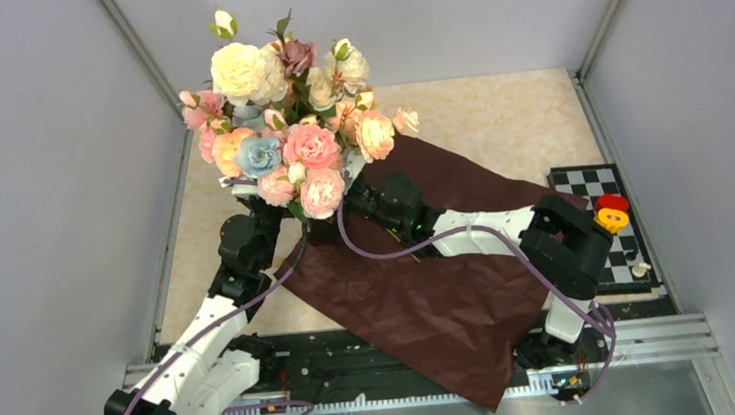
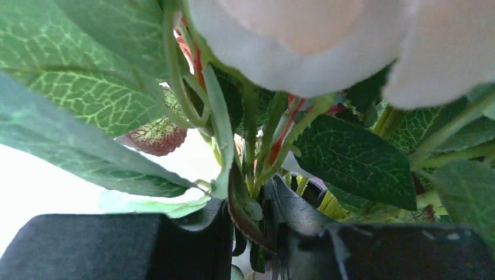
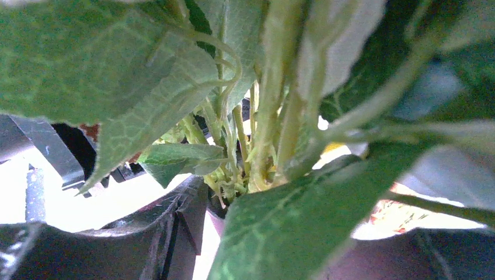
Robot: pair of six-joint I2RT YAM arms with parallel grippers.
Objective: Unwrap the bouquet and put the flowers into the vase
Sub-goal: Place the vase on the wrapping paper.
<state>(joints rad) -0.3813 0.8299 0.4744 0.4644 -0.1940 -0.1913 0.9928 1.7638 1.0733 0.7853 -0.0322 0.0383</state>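
The bouquet is unwrapped, and its dark red paper lies spread flat on the table. The flowers, cream-white and brownish roses, stand upright above bigger peach, pink and blue blooms. These heads hide the vase in the top view. In the left wrist view a black rim with green stems running into it looks like the vase mouth. My left gripper is shut on stems and a leaf just beside that rim. My right gripper is open under the bunch, with a large leaf between its fingers.
A black-and-white checkered board carrying a red and yellow piece sits at the right edge of the table. Grey walls and metal frame posts close in both sides. The paper hangs over the near rail between the arm bases.
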